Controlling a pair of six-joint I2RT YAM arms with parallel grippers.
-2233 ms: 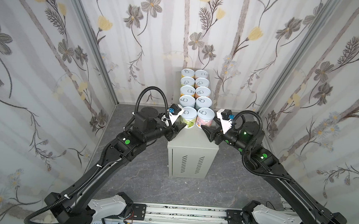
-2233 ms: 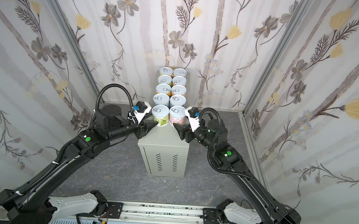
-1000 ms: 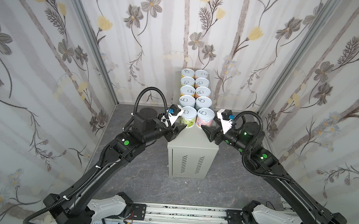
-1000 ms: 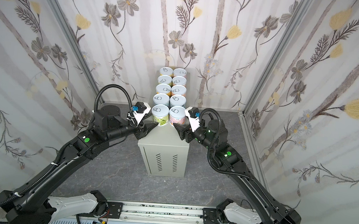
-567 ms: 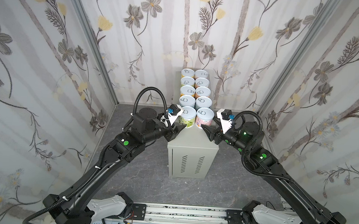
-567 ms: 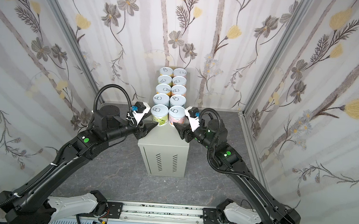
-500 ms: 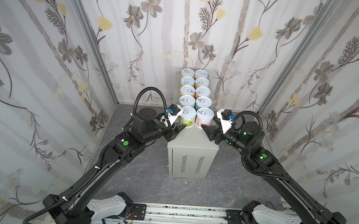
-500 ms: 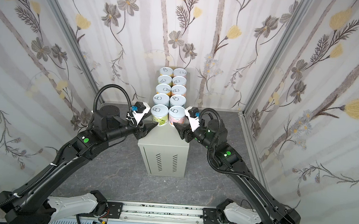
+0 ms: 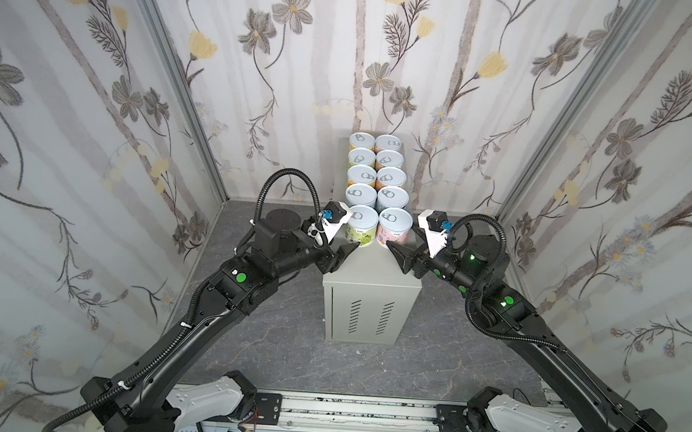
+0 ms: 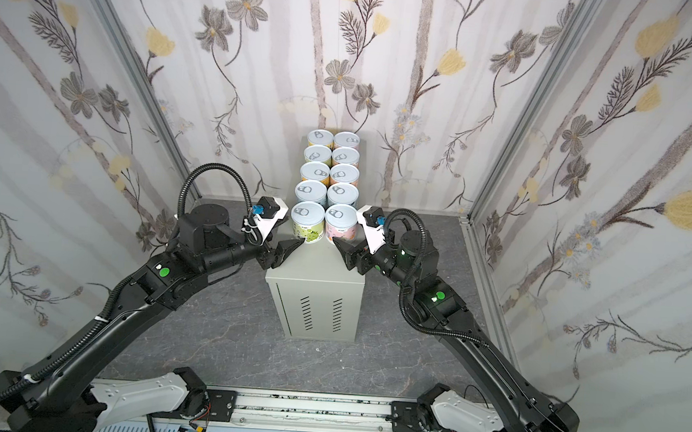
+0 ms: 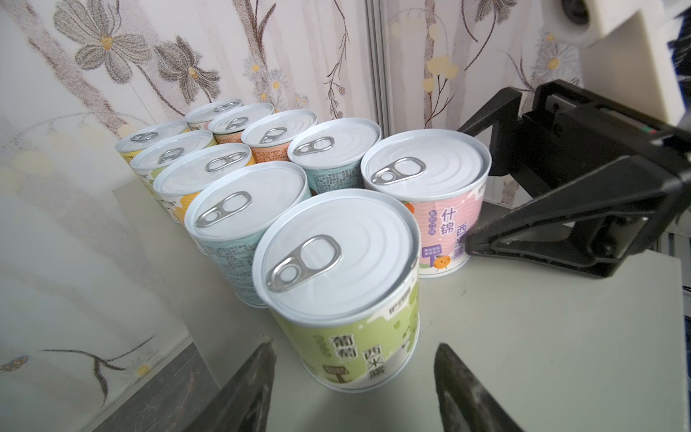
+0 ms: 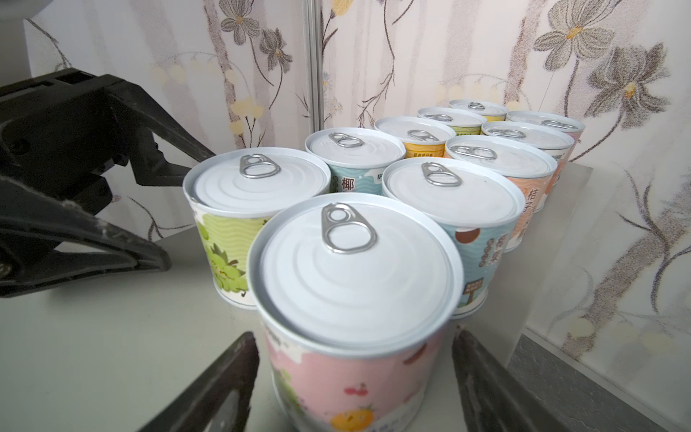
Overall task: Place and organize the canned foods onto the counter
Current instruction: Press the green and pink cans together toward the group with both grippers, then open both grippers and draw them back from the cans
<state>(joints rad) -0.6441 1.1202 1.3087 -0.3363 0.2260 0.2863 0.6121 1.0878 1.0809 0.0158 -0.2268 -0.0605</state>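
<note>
Ten cans (image 9: 391, 176) stand upright on the flat top of the counter (image 9: 372, 269), in two rows of five running from its back edge forward, so only the front strip of the top is bare. The green can (image 11: 338, 284) and the pink can (image 12: 353, 299) stand side by side as the pair nearest the front. The left gripper (image 9: 345, 252) sits low at the counter's left edge, its jaws spread wider than the green can. Its fingers (image 11: 254, 385) flank the can with a gap at each side and grip nothing. The right gripper (image 9: 396, 254) sits opposite at the right edge. Its jaws are parted around the pink can, with the fingers (image 12: 224, 381) close to the label but not pressing it.
</note>
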